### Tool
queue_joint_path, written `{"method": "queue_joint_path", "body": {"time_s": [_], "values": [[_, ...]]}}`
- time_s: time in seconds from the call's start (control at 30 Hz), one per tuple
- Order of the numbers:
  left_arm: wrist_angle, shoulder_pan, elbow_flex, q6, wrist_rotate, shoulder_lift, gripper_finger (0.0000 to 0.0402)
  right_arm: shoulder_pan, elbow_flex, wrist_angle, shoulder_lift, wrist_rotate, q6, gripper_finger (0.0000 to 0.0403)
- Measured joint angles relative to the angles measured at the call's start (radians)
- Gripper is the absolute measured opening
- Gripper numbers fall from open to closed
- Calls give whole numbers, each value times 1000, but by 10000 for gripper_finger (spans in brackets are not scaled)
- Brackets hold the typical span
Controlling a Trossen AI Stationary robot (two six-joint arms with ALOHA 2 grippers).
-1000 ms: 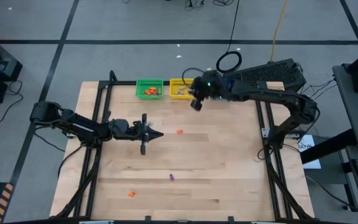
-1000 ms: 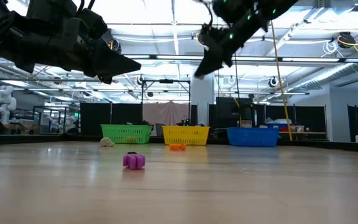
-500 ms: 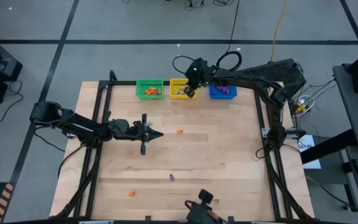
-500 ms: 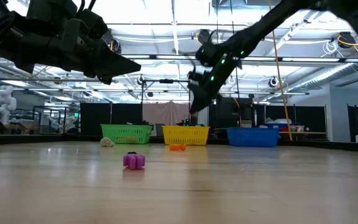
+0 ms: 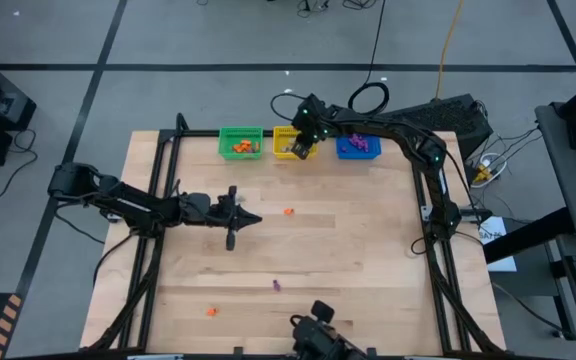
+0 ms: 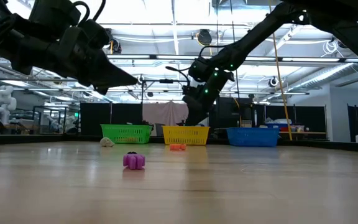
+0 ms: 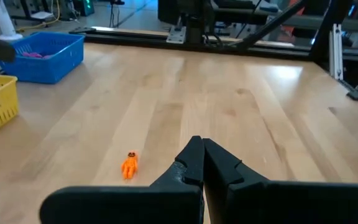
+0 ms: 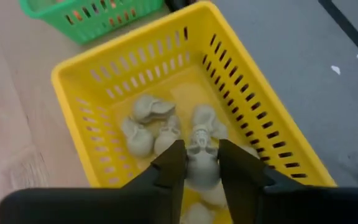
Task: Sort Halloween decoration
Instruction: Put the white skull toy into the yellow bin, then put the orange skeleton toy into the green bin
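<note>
1. Leftmost, the left gripper (image 5: 255, 217) hovers mid-table, fingers pressed together, empty.
2. Loose trinkets lie apart on the table: an orange trinket (image 5: 288, 211), a purple trinket (image 5: 277, 285).
3. Over the yellow basket (image 8: 98, 68), the right gripper (image 8: 195, 163) brackets a beige skull (image 8: 201, 163); whether it grips, unclear.
4. Tiny, light, rigid, probably slippery: pinch across the middle.

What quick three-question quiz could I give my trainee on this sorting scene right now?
1. True or false: the right hand is over the yellow basket.
2. What colour is the trinket lying on the table ahead of the left hand?
3. Which basket holds the pale beige trinkets? A) green basket B) yellow C) blue basket

Key: 1. True. 2. Orange. 3. B.
</note>
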Motion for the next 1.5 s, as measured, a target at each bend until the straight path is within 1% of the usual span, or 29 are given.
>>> {"method": "queue_joint_path", "body": {"time_s": [0.23,0.33,0.4,0.47,0.57,0.67,0.7,0.77,0.87,0.93,1.07,1.2,1.33,1.5], "values": [[7,0,0,-20,-6,0,0,0,1,-33,1,2,29,166],[6,0,2,-20,-8,0,0,2,0,-41,-5,3,30,178],[-1,-1,9,-20,-8,0,0,7,-1,-56,-20,5,21,169],[-36,-7,27,-17,-8,0,0,17,-1,-52,-44,6,5,143],[-138,-28,66,-8,-16,0,0,43,-1,-50,-72,1,-8,84],[-245,-61,112,8,-73,0,0,81,-17,-28,-88,-3,-24,20],[-285,-73,129,8,-94,0,0,96,-29,-20,-93,-7,-38,11],[-366,-101,163,8,-121,0,0,133,-65,25,-102,-26,-46,9],[-482,-153,217,6,-141,0,0,199,-155,156,-144,-29,-61,5],[-558,-191,253,5,-146,0,0,238,-225,262,-191,-31,-56,2],[-736,-268,335,-55,-149,0,0,310,-384,441,-298,-25,-23,1],[-940,-351,412,-161,-151,0,0,384,-548,572,-418,-8,1,1],[-1110,-441,460,-311,-154,-1,0,450,-694,619,-524,90,33,1],[-1249,-554,475,-562,-156,-1,0,534,-825,641,-626,198,76,0]]}}
